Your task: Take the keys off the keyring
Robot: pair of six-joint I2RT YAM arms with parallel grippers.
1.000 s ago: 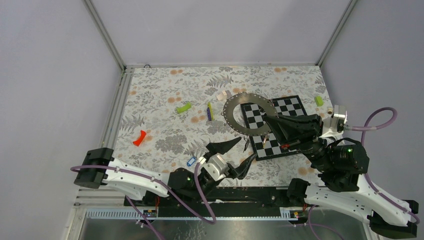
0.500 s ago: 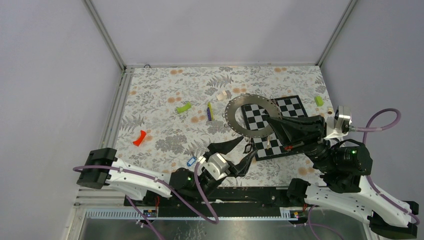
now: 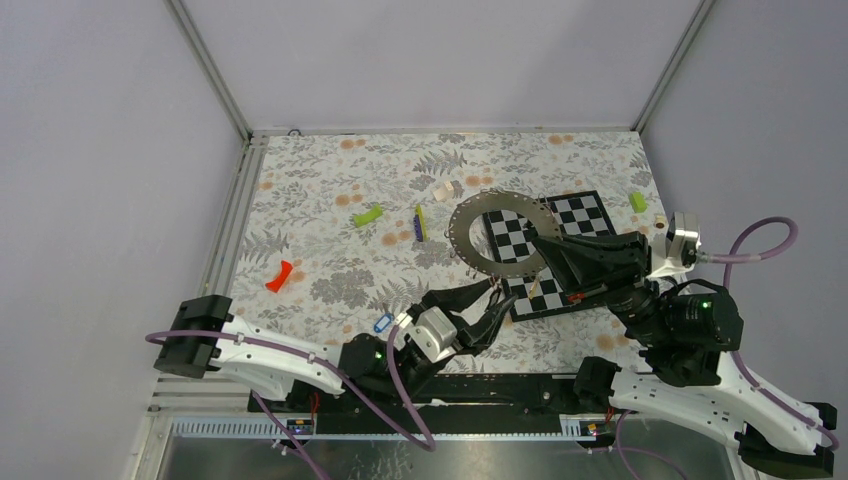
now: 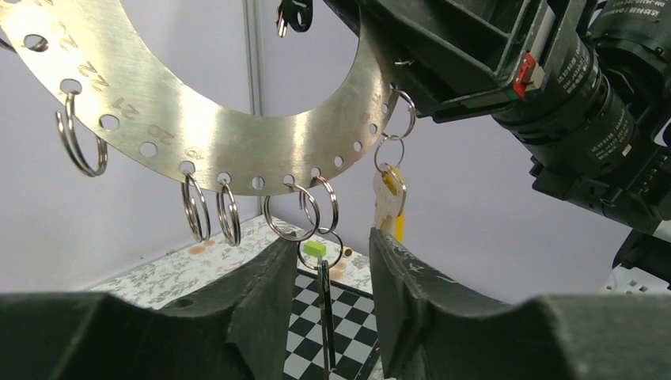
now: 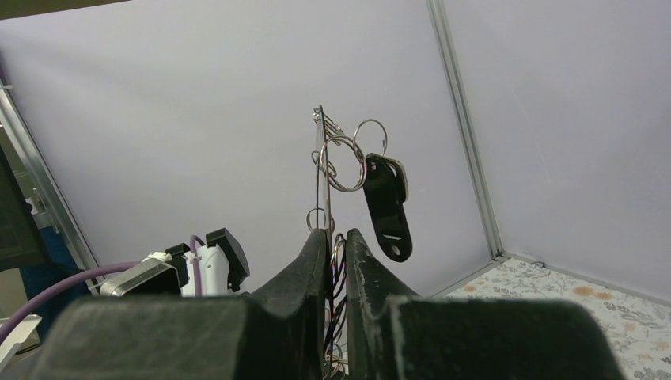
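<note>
Floral tablecloth [image 3: 330, 200] (checkerboard mat [image 3: 580, 212] below the keyring [image 3: 462, 237]), grey walls [image 3: 440, 60] around.

Silver keyring [image 4: 237, 150], a broad flat hoop pierced with numbered holes, raised off the table, rim pinched in the right gripper [image 5: 332, 237]; split rings [image 4: 196, 210] dangling along its lower edge; keys [image 4: 388, 202] hanging from them, one pale with yellow, one black-headed key [image 5: 388, 210]

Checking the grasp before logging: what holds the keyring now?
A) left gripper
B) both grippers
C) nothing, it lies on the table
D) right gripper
D: the right gripper has its jaws shut on the keyring edge; the left gripper is open below it.
</note>
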